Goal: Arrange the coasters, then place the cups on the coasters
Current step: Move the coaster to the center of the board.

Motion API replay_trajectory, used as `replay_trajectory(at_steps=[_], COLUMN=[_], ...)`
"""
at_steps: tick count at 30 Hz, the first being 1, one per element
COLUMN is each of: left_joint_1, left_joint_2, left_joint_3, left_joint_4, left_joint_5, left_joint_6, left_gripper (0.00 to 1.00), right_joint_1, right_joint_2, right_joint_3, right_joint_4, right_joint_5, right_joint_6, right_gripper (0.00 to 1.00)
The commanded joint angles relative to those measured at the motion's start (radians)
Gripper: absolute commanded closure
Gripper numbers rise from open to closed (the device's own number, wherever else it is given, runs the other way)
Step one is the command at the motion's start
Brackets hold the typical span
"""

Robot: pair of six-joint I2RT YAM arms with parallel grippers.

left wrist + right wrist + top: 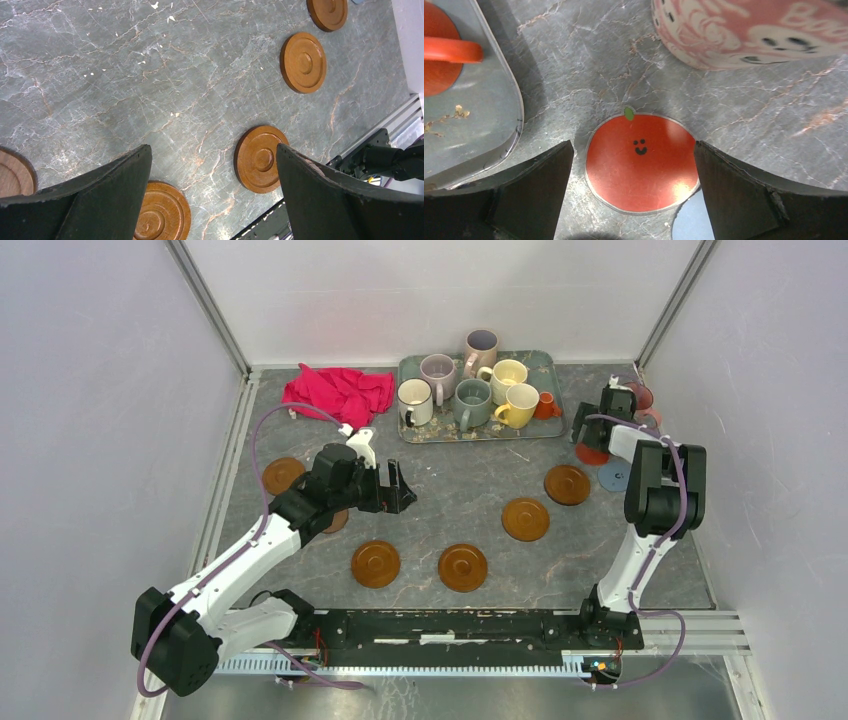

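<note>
Five amber coasters lie in an arc on the table: [283,476], [375,563], [462,567], [525,519], [567,484]. A dark brown coaster [337,521] peeks from under my left arm. My left gripper [400,488] hovers open above bare table; in its wrist view [212,150] an amber coaster [261,159] lies by the right finger. My right gripper [595,430] stands open over the red smiley coaster [642,161], whose edge overlaps a blue coaster [691,220]. Several cups [472,402] stand on the teal tray [548,358]. The pink floral mug [749,30] stands off the tray.
A red cloth [338,392] lies bunched left of the tray. The tiny orange cup [444,50] sits at the tray's right end, close to my right gripper. Enclosure walls and a metal frame bound the table on three sides.
</note>
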Motion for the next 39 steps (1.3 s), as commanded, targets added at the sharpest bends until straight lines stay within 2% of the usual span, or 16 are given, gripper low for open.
replay_trajectory(at_steps=[1,16,29,39], left_joint_1=[0.005,0.005,0.005,0.005], left_joint_2=[-0.017,-0.016,-0.018,-0.017], left_joint_3=[0.004,0.001,-0.001,0.0], left_joint_4=[0.04,0.039,0.036,0.038], left_joint_5=[0.027,0.023,0.02,0.02], left_joint_6=[0.035,0.034,0.036,0.035], left_gripper=[0.0,0.0,0.0,0.0], right_joint_1=[0.0,-0.002,-0.056,-0.047], right_joint_2=[0.03,-0.038,-0.073,-0.062], right_joint_3=[0.013,0.018,-0.061,-0.115], right_joint_4=[0.012,-0.028,0.044,0.049], right_joint_5=[-0.045,0.011,-0.115,-0.157], right_joint_6=[-0.01,-0.028,0.032,0.051], right_gripper=[0.02,0.02,0.02,0.02])
